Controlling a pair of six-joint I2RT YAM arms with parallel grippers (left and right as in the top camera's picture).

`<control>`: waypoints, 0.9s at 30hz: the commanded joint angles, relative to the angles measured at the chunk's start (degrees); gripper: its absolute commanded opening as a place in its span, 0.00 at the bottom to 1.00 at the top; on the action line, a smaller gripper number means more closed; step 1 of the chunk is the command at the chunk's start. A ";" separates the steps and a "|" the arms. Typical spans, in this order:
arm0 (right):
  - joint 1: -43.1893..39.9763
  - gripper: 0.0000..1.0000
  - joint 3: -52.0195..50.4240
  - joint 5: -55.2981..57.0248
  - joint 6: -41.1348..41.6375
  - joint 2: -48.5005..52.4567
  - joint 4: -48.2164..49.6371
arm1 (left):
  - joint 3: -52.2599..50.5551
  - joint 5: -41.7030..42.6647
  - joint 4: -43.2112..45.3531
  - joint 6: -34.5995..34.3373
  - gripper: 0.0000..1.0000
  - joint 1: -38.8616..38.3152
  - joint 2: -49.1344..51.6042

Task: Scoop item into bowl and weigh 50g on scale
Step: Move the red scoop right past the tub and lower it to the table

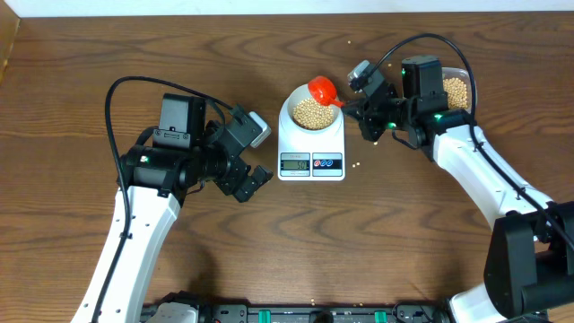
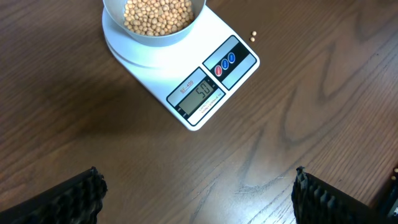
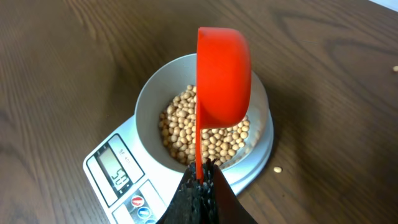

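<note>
Right jaws clamp a red scoop (image 3: 224, 68) tipped over the bowl (image 3: 149, 99) of beans (image 3: 180, 127) on the scale (image 2: 180, 74); left jaws gape wide, empty.

Even bright light; soft shadows; sharp

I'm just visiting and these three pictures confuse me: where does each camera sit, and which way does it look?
Overhead: fixed above the table, looking straight down; left arm and right arm show, the scale between them.
Left wrist: on the left arm, looking down at the scale's display; the left gripper, open, shows its fingers in the bottom corners.
Right wrist: on the right arm, looking down into the bowl; the right gripper, shut on the red scoop, shows.
Shared: all three show the beans in the bowl.
</note>
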 commanded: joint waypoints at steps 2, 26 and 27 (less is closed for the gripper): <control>-2.71 0.01 -0.24 -3.08 1.92 -2.43 0.35 | 2.19 -0.13 -0.04 0.37 0.98 0.24 -0.52; -18.49 0.01 -0.26 30.91 -15.41 -10.43 -8.70 | 2.19 -0.15 -0.04 0.37 0.98 0.24 -0.52; -18.32 0.01 -0.26 32.87 -15.41 -10.43 -8.72 | 2.19 -0.15 -0.04 0.37 0.98 0.24 -0.52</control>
